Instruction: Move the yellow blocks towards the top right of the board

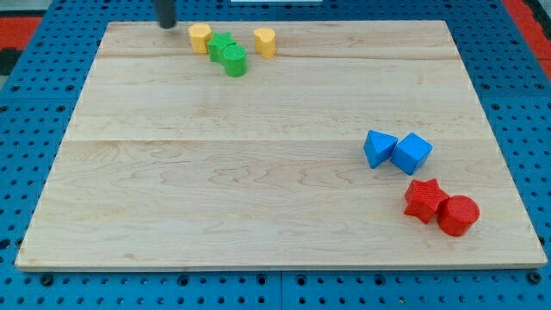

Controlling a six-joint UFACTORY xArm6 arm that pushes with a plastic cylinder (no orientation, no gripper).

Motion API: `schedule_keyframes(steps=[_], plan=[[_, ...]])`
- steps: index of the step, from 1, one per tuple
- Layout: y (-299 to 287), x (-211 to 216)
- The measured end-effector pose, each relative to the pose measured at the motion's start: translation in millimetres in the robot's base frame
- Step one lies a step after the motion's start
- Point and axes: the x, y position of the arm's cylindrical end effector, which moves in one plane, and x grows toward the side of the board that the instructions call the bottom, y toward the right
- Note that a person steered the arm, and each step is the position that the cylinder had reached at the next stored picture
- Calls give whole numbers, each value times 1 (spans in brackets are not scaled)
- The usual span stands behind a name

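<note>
Two yellow blocks sit near the board's top edge: a yellow hexagonal block (200, 37) at the view's upper left and a yellow rounded block (265, 41) to its right. Between them lie a green star-like block (220, 46) and a green cylinder (234, 60), touching each other, and the star-like one touching the left yellow block. My tip (165, 24) is at the board's top edge, a short way to the left of the yellow hexagonal block, not touching it.
A blue triangular block (379, 147) and a blue cube (412, 153) touch at the view's right. Below them a red star block (425, 200) touches a red cylinder (458, 215). The wooden board (258, 172) lies on a blue pegboard.
</note>
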Motion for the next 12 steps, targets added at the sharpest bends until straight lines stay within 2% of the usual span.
schedule_keyframes(steps=[1, 3, 6, 7, 8, 10, 12], plan=[[-15, 18], [102, 18], [173, 20], [138, 14], [112, 33], [235, 38], [309, 40]])
